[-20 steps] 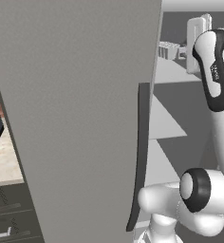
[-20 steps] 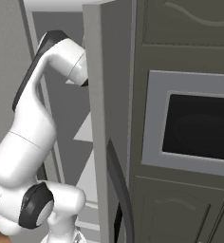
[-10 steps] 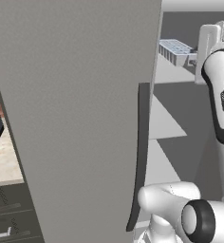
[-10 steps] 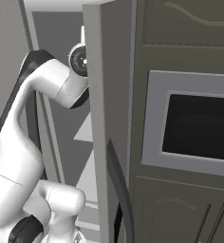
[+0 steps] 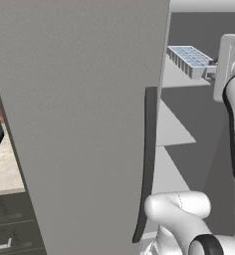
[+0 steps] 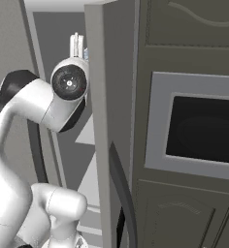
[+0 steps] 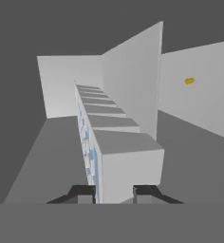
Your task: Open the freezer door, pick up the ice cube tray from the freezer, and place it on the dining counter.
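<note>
Two fingers (image 7: pixel 115 193) clamped your ice cube tray (image 5: pixel 192 60) at twelve o'clock, freezer door (image 5: pixel 84 114) open; next, withdraw toward the dining worktop.

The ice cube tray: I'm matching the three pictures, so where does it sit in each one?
Left base view: ice cube tray at upper right, beside the arm, past the open freezer door.
Right base view: just a pale blue sliver at upper left.
Hand view: centre, running away from the gripper, whose fingers clamp its near end.
Shared landmark: the freezer's pale shelves.
</note>
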